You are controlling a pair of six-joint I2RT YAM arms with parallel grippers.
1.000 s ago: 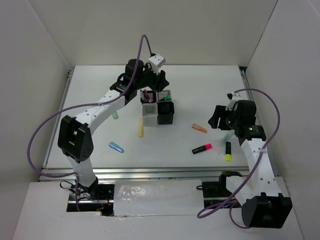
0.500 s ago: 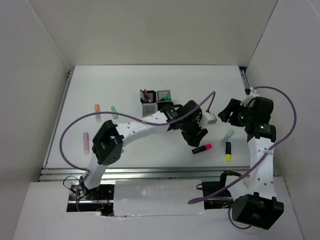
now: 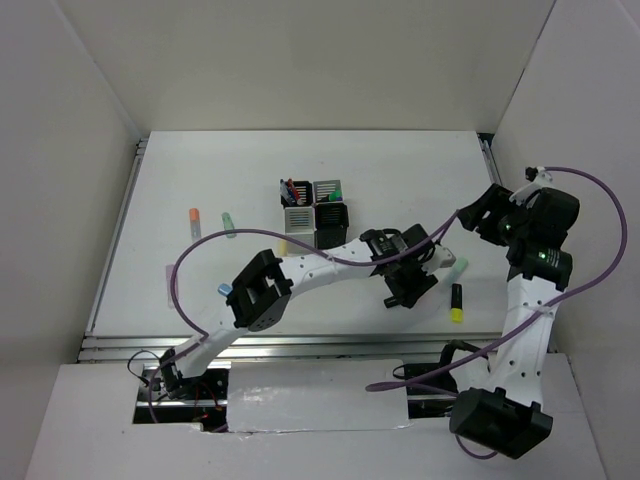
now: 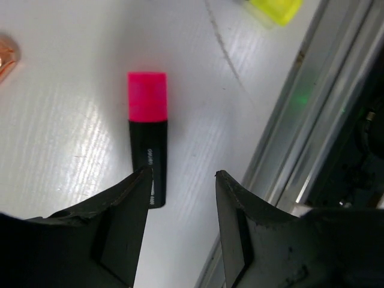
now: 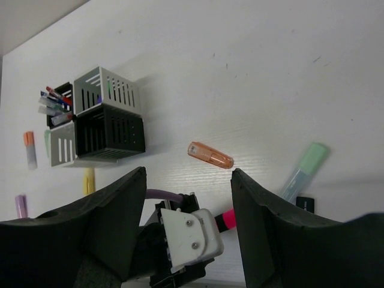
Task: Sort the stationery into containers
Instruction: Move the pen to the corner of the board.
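A black highlighter with a pink cap (image 4: pixel 147 137) lies flat on the table. My left gripper (image 4: pixel 180 175) hangs open just above it, and the highlighter's black end reaches under the left finger (image 4: pixel 129 204). From above, the left gripper (image 3: pixel 405 286) hides that highlighter. The containers (image 3: pixel 312 208) stand mid-table as a block of black and white cups, with pens in the back-left cup and a green marker in the back-right one. My right gripper (image 3: pixel 487 213) is raised at the right, open and empty (image 5: pixel 188 174). It looks down on the containers (image 5: pixel 96 125), an orange marker (image 5: pixel 210 155) and a pale green marker (image 5: pixel 303 168).
Loose stationery lies around: a yellow-ended black highlighter (image 3: pixel 456 303), a pale green marker (image 3: pixel 457 267), a yellow marker (image 3: pixel 283 245), a blue one (image 3: pixel 224 289), and orange (image 3: pixel 194 216) and green (image 3: pixel 229 223) ones at the left. The table's metal rail (image 4: pixel 300 120) runs close by the left gripper.
My left arm has swung from the containers across to the right and come down over the pink highlighter. My right arm has pulled back and up toward the right wall.
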